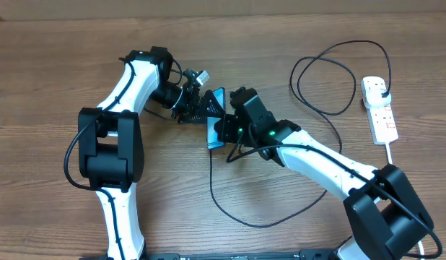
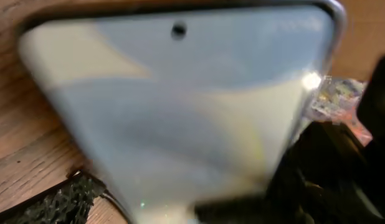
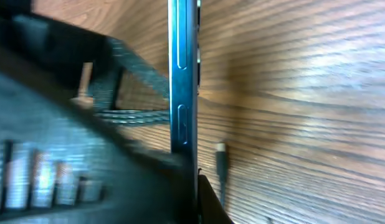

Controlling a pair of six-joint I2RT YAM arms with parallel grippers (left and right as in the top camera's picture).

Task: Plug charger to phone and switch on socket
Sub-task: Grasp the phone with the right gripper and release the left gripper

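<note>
Here the right claw (image 1: 224,130) pinches the phone (image 1: 217,115) on edge, seemingly steadying it for the charger (image 3: 222,164), while the left claw (image 1: 201,108) stands wide.

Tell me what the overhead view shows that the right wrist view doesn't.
Only overhead: the socket near the table's right side and the charger looping across the wood. Only right wrist: the charger's connector tip lying unplugged, apart from the phone, and the phone's side buttons. Both: the phone raised on its edge and the wooden table.
</note>
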